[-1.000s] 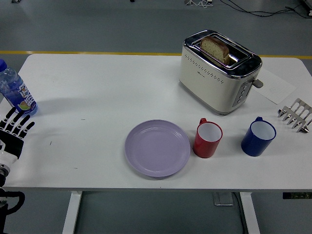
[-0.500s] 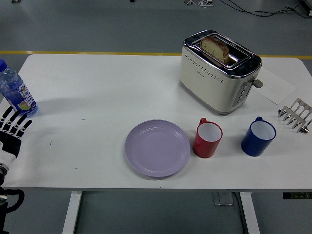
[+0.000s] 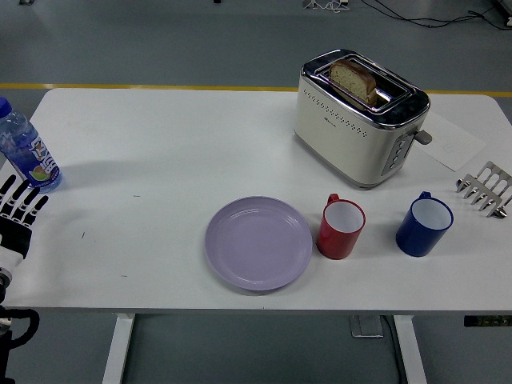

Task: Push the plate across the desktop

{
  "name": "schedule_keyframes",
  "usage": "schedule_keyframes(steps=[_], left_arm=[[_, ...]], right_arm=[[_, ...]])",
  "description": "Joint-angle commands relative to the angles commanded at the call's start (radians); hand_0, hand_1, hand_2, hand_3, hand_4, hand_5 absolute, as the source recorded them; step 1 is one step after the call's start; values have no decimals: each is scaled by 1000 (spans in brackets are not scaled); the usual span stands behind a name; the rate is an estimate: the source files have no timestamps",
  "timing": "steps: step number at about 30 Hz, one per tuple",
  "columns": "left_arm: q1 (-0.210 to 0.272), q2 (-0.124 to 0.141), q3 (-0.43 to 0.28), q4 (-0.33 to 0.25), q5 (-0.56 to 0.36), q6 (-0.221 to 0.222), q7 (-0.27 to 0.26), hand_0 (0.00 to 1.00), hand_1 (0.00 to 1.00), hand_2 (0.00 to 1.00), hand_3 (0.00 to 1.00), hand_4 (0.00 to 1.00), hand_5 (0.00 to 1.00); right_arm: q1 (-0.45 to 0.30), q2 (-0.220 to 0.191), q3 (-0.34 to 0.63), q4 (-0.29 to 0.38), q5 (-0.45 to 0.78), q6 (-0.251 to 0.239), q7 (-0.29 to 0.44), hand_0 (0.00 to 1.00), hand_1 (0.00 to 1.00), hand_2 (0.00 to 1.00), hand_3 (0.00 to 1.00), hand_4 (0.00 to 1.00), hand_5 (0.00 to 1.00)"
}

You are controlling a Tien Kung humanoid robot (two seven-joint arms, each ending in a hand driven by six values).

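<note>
The left hand (image 3: 18,214), fingers spread and holding nothing, lies at the worktop's (image 3: 160,144) left edge, well apart from the lilac plate (image 3: 258,242) near the front edge just beside the red mug (image 3: 341,229), so any push needs contact with the plate's rim.

A cream toaster (image 3: 360,118) with a bread slice (image 3: 354,78) in its slot stands far right on the table (image 3: 176,144); red mug (image 3: 342,228) and blue mug (image 3: 423,224) sit nearer; a toast rack (image 3: 485,188) lies at the right edge; a water bottle (image 3: 24,148) far left.
</note>
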Motion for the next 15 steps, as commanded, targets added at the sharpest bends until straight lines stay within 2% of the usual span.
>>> schedule_keyframes(steps=[15], left_arm=[[0, -1, -5, 2, -3, -1, 0, 503, 576, 584, 627, 488, 998]], right_arm=[[1, 1, 4, 0, -9, 2, -2, 608, 519, 593, 575, 371, 248]])
